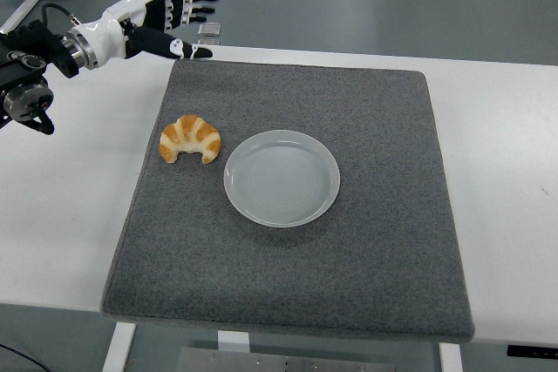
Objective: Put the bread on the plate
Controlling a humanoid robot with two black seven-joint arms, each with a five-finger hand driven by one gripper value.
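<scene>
A croissant (190, 138) lies on the grey mat (349, 285) just left of the pale plate (282, 178), close to its rim but apparently not touching it, with nothing holding it; the plate sits empty near the mat's middle, so the transfer is judged not yet begun; the robot's left hand (170, 16) hangs above the mat's far-left corner, fingers spread and thumb pointing inward, grasping nothing, well apart from the bread, a pose that reads as readiness to descend; the right arm is out of view.
</scene>
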